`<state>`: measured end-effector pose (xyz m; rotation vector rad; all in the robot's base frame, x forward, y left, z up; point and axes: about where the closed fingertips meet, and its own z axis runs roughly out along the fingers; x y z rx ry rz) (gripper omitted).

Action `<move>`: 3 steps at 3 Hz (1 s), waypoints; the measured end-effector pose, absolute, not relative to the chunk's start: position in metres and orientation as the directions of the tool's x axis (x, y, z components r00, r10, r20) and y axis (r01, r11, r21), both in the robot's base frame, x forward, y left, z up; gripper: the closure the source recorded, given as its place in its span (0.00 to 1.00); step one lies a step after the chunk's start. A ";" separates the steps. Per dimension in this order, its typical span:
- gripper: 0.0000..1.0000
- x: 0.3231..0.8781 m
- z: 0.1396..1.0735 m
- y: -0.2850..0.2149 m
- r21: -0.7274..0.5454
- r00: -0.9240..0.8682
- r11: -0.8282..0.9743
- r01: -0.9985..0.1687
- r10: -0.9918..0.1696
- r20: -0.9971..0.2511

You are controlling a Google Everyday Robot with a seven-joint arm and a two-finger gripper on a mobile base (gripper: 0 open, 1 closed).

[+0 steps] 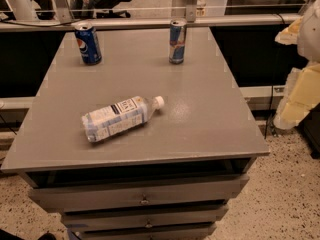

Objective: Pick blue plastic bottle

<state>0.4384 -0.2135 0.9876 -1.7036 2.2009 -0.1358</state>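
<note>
The blue plastic bottle (120, 117) lies on its side on the grey cabinet top (200, 129), left of centre. It is clear, pale-bluish plastic with a white-and-light-blue label. Its white cap (158, 102) points to the back right. My gripper (296, 101) is the pale yellowish-white shape at the right edge of the view. It hangs beside the cabinet, off its right side and well away from the bottle. Nothing is held in it that I can see.
A dark blue Pepsi can (88, 43) stands at the back left of the top. A slim blue-silver can (177, 41) stands at the back centre. A metal rail (150, 23) runs behind the cabinet. Drawers (145, 196) are below the front edge.
</note>
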 end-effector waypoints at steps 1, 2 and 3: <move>0.00 0.439 0.988 -0.213 -0.288 -0.213 0.271 -0.918 -0.953 -0.218; 0.00 0.461 0.978 -0.187 -0.249 -0.211 0.296 -0.922 -0.924 -0.318; 0.00 0.503 0.971 -0.124 -0.194 -0.167 0.290 -0.937 -0.861 -0.480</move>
